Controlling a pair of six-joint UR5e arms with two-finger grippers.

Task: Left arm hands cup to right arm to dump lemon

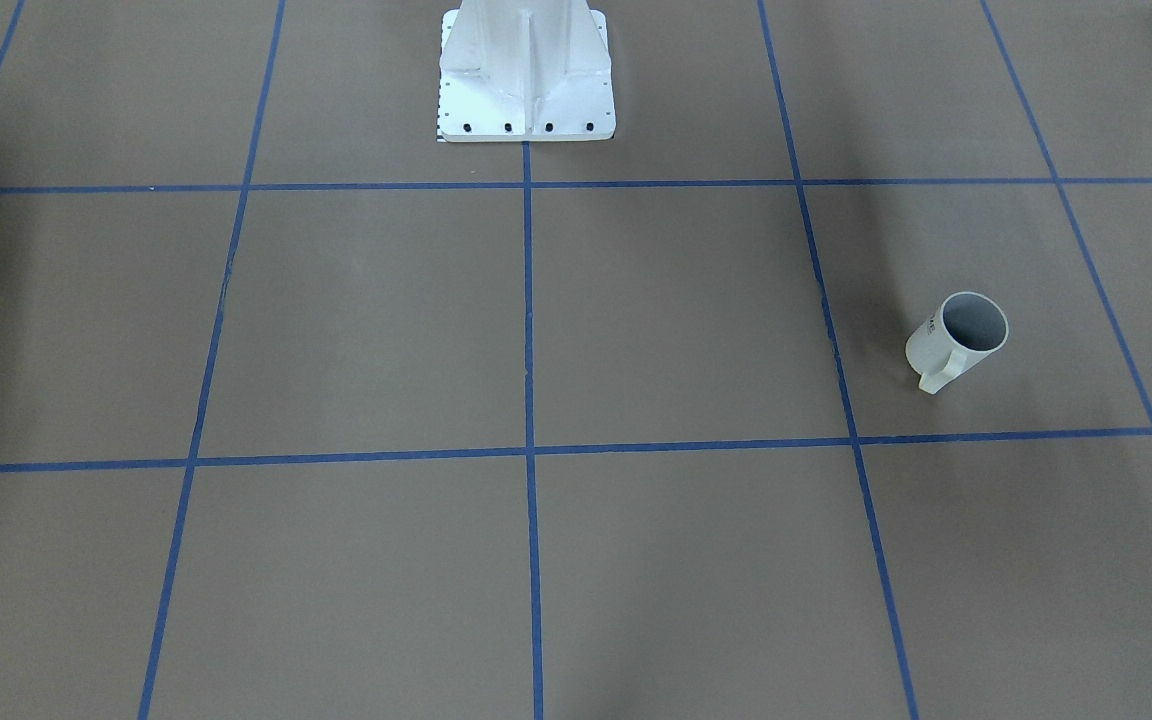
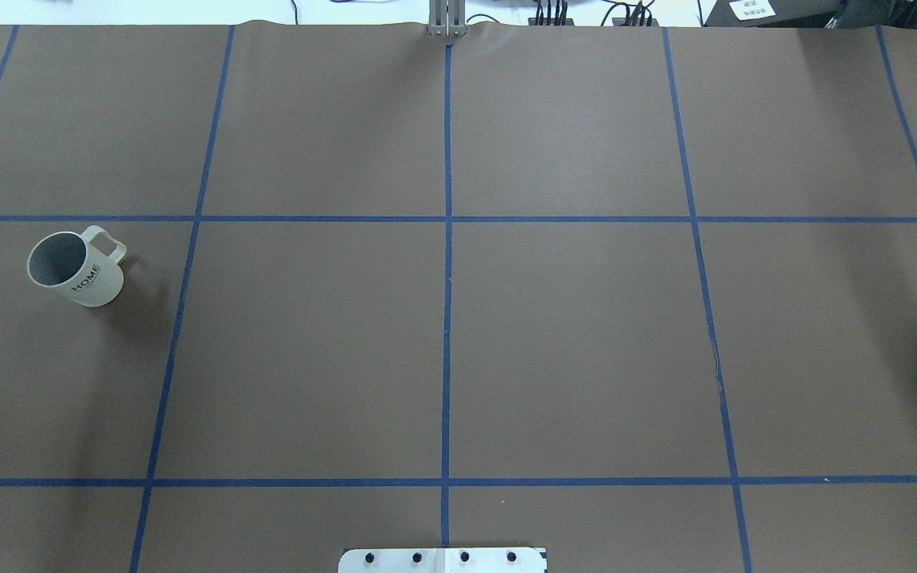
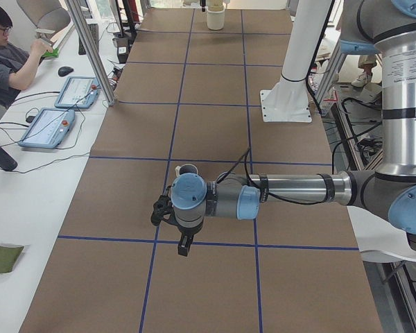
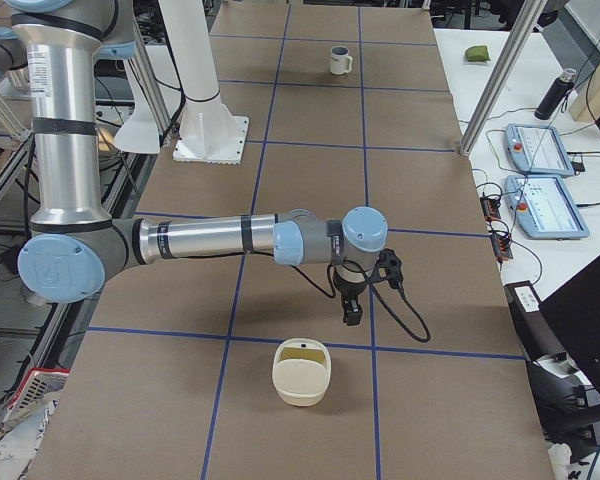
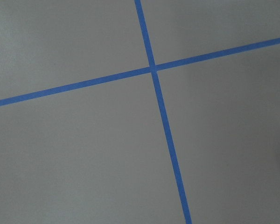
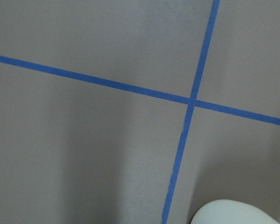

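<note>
Hanging fingers-down over the table [image 3: 215,291], out past the pedestal's [image 3: 288,97] left flank: the left gripper [image 3: 184,244], on a level forearm. Width of opening: fully open. Nothing shows in its grasp.

Same posture, out past the pedestal's right flank: the right gripper [image 4: 351,312]. Width of opening: fully open. Nothing shows in its grasp; bare table beneath.

One cup [image 2: 76,270]: white, black "HOME" lettering, ribbed lower wall, grey inside. Upright on the table, far to the pedestal's left, handle turned away from the pedestal's edge of the table. Stands free; partly hidden behind the left wrist in the left-end view.

One cream container [image 4: 301,375], yellowish inside, on the table far to the pedestal's right, beyond the right gripper.

Surface: brown covering, squared off by blue tape [image 2: 447,318]. The pedestal is white, on a flat bolted plate.

Room: a white side desk [image 3: 35,208] across the table from the pedestal, bearing two teach pendants [image 3: 48,128], a dark bottle [image 3: 0,156] and a green cloth [image 3: 3,255]; one person [image 3: 7,59] seated there.
</note>
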